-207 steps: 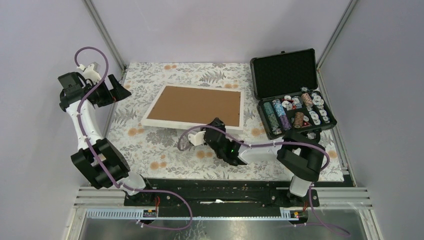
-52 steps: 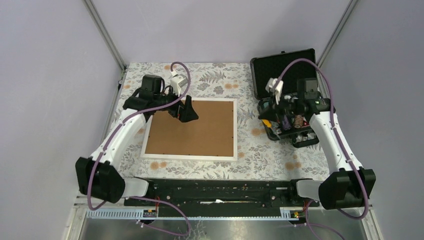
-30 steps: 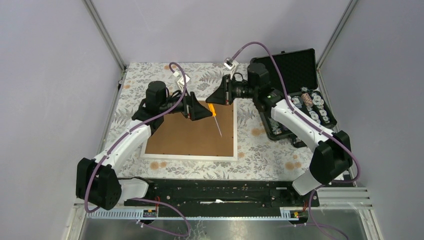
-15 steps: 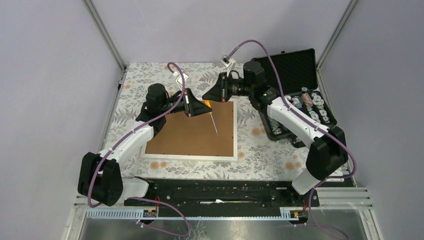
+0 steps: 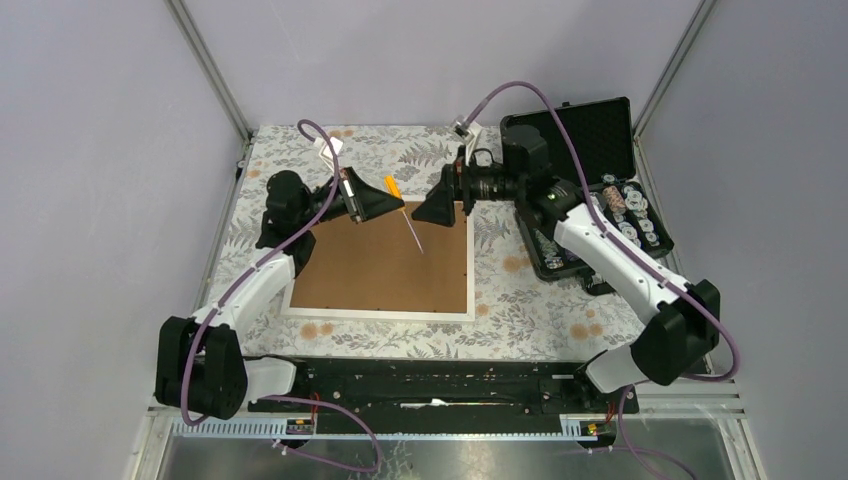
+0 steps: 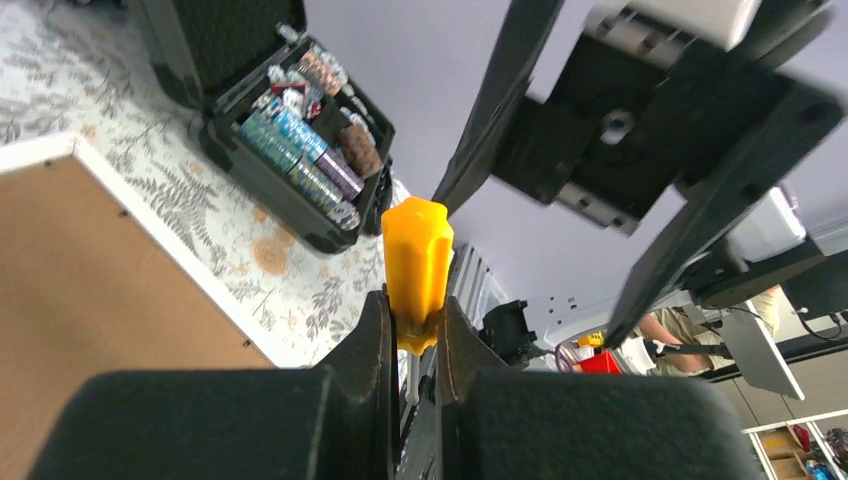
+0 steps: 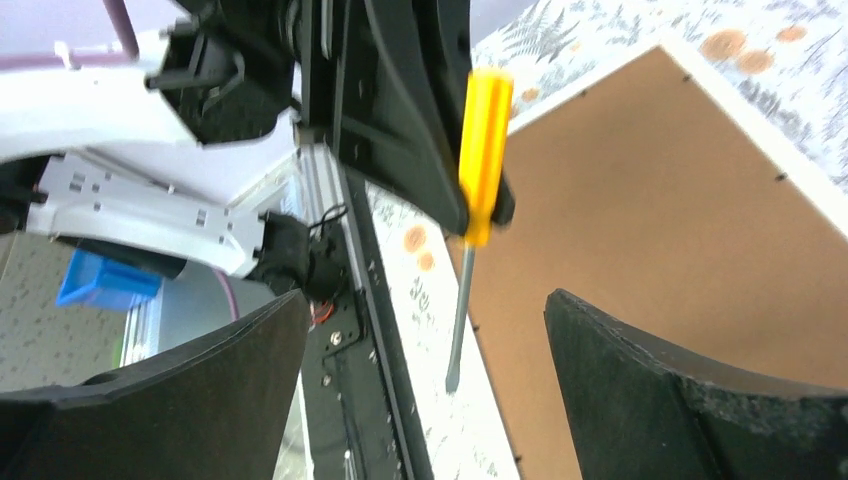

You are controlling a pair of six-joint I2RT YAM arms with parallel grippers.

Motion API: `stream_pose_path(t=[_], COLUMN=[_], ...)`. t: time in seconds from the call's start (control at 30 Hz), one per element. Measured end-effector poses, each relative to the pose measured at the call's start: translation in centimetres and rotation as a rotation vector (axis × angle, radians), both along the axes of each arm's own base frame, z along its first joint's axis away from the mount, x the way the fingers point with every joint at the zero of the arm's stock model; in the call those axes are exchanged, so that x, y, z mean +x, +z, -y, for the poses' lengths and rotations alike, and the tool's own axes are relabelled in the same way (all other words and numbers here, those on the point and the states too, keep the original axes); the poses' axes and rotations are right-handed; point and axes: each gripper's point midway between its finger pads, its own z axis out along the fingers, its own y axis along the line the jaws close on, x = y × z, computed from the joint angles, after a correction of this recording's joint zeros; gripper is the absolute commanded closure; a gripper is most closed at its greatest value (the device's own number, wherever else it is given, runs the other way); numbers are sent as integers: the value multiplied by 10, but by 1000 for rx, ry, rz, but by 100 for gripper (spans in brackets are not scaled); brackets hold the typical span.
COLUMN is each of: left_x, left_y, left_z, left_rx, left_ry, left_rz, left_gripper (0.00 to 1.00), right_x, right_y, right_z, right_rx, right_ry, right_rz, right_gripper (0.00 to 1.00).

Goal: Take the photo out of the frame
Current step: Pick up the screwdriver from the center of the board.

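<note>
The frame (image 5: 370, 275) lies face down on the table, brown back up inside a thin white border; it also shows in the wrist views (image 6: 90, 290) (image 7: 650, 220). The photo is hidden under that back. My left gripper (image 5: 398, 206) (image 6: 415, 310) is shut on the yellow handle of a screwdriver (image 5: 394, 186) (image 6: 417, 255) (image 7: 483, 150), held above the frame's far edge with the shaft slanting down. My right gripper (image 5: 418, 212) (image 7: 425, 380) faces it from the right, open, with the shaft hanging free between its fingers (image 7: 200, 400).
An open black foam-lined case (image 5: 585, 190) (image 6: 290, 160) holding several stacks of poker chips stands at the table's right, beside the right arm. The floral tablecloth (image 5: 300, 150) shows around the frame.
The right gripper, shut on the screwdriver before, has opened and let it go. The left gripper has shut on the handle and drawn back to the left with it.
</note>
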Motion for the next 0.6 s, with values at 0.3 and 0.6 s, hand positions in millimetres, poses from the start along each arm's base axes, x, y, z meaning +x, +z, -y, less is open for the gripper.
stream_pose_path(t=[0.3,0.6], left_x=[-1,-8], left_y=[37,39], left_z=[-4,-5], left_rx=[-112,-170], left_ry=[13,1], left_rz=[20,16], left_gripper=[100,98], right_x=[-36,-40], right_y=[-55,-67], right_z=[2,-18], right_rx=[-81,-83], right_ry=[83,139], right_rz=[-114,-159], right_gripper=[26,79])
